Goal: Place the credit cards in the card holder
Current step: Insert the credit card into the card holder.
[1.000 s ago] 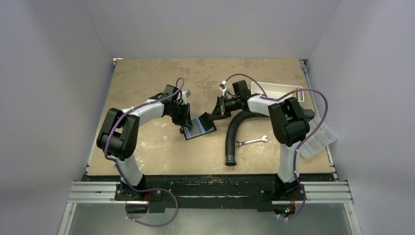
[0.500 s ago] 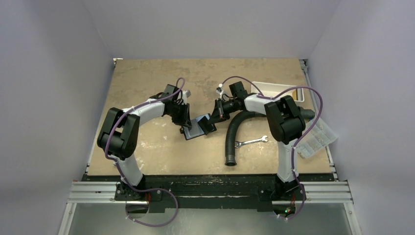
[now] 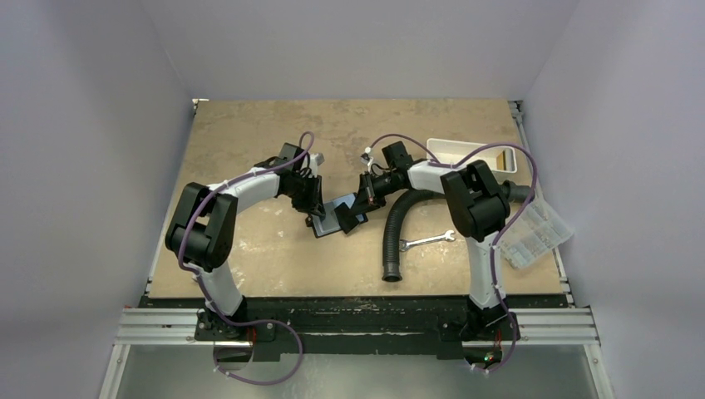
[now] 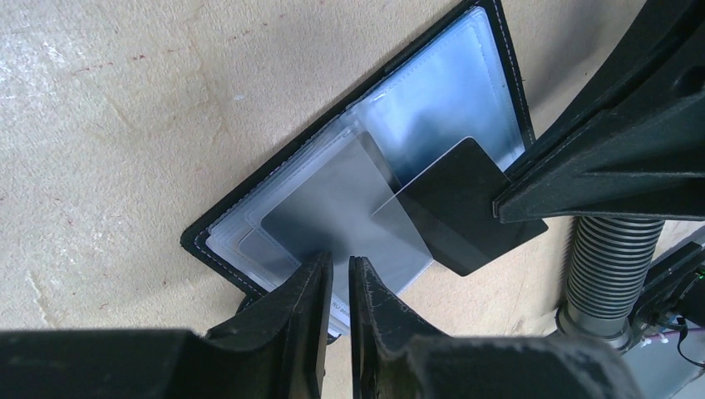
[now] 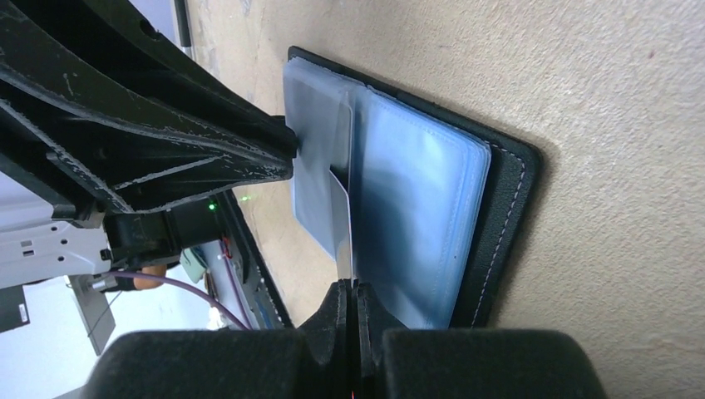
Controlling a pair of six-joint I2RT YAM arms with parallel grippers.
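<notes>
The black card holder (image 3: 331, 223) lies open on the table, its clear sleeves (image 4: 432, 108) facing up. My left gripper (image 4: 341, 262) stands at its near corner, jaws almost together, resting on a lifted sleeve leaf (image 4: 341, 199). In the right wrist view the left fingertips (image 5: 283, 150) meet that leaf. My right gripper (image 5: 350, 287) is shut on a thin dark credit card (image 4: 465, 212), seen edge-on (image 5: 344, 216). The card's front corner lies under the lifted leaf, over the holder's left page. In the top view the right gripper (image 3: 359, 204) sits just right of the holder.
A black corrugated hose (image 3: 396, 226) curves right of the holder, close under the right arm. A silver wrench (image 3: 426, 240) lies beside it. A white tray (image 3: 470, 155) stands at the back right, and a clear compartment box (image 3: 536, 233) sits at the right edge.
The right gripper has moved down with the card, which still overlaps the open holder. The left jaws have narrowed on the sleeve; the left arm has stayed in place.
</notes>
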